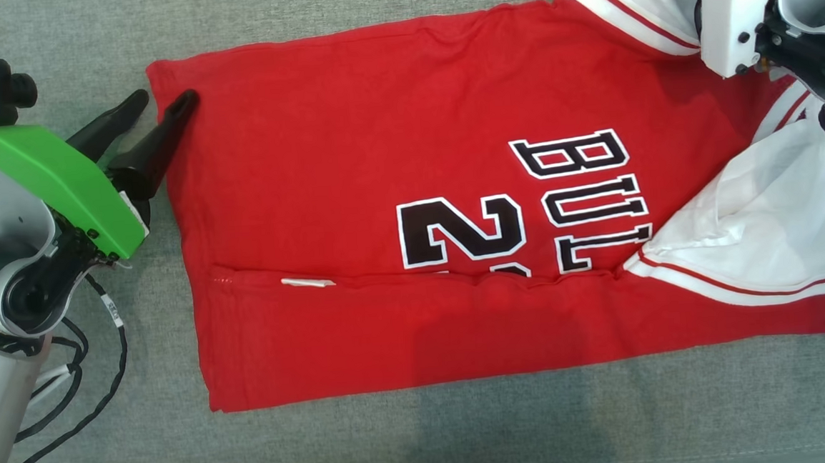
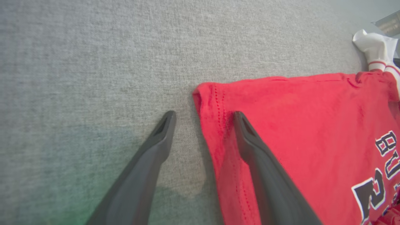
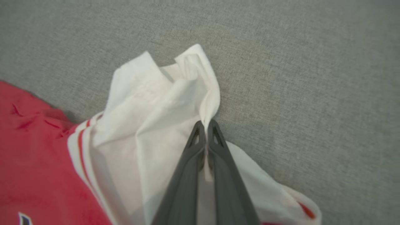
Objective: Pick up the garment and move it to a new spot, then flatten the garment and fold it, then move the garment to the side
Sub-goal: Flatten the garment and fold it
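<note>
Red knit sports garment (image 1: pixel 353 192), with white sleeves trimmed in red and black-and-white lettering, lies spread on a grey woven-fabric desk (image 1: pixel 425 438). It fills the middle and right of the head view, and its right end runs off the frame.

It looks flattened, and one fold appears to be in place. The long strip along the bottom of the frame is turned up over the body, and its crease cuts across the lower part of the number. The remaining folds and the move to the side appear not yet done.

The left end effector (image 1: pixel 164 98), with two long dark fingers on a green bracket, sits at the upper left corner of the garment with its fingers spread wide and nothing held. In the left wrist view the left end effector (image 2: pixel 203 115) straddles the stitched hem. One finger rests over the red cloth and the other over bare desk.

The right end effector (image 3: pixel 205 124) is closed tight. It pinches a rumpled fold of the white sleeve (image 3: pixel 150 103) at the garment's far right end, and the sleeve stands bunched above the desk.

The hem down the left of the frame is straight. The top edge is mostly straight, and the bottom fold is clean. Bare grey desk lies above, below and to the left of the garment, which leaves room to carry either end inward or to slide the whole garment aside.
</note>
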Controlling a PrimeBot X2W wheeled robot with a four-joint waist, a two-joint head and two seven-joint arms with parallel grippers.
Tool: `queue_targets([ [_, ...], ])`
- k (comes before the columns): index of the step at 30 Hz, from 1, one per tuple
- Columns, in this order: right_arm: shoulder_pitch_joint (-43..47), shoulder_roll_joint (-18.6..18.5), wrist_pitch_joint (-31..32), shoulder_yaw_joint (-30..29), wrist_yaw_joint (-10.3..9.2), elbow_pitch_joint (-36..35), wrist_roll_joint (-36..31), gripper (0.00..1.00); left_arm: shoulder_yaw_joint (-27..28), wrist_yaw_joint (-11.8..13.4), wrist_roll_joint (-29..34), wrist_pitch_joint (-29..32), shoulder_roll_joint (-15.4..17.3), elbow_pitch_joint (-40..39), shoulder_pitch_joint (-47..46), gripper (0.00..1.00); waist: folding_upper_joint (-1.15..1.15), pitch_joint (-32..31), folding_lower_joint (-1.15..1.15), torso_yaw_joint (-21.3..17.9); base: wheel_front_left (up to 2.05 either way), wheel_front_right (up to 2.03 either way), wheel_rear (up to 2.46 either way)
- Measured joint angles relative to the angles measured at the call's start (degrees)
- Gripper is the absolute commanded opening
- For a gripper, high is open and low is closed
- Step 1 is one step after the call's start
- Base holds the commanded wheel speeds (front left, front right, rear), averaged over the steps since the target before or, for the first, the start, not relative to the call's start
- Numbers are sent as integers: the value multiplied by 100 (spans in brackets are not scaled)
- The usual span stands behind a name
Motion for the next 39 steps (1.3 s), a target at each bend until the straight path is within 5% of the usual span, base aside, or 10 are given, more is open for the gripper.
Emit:
queue_targets([
  [2,23,-34,-114,-13,0,-8,27,0,-8,-49,1,-27,2,15,4,32,0,-16,0,-28,0,0,0],
  [3,27,-47,-196,-25,0,-9,36,0,-20,-90,23,-53,5,22,4,0,0,-24,0,-40,0,0,0],
  [14,366,-15,-1411,-350,0,-218,-80,0,52,-157,244,-675,-23,-22,255,0,0,-313,0,-166,0,0,0],
  [22,1580,31,-2024,-677,0,-1043,-76,0,297,-30,285,-1363,126,-770,1086,0,0,-640,0,-325,0,0,0],
  [32,3601,543,-2638,-1140,-1,-1980,-231,0,531,376,130,-2103,226,-1628,2643,0,0,-1080,0,-577,0,0,0],
  [39,4364,977,-3051,-1136,-1,-1876,-346,0,581,544,-48,-2503,78,-1780,3442,0,0,-1346,0,-710,0,0,0],
])
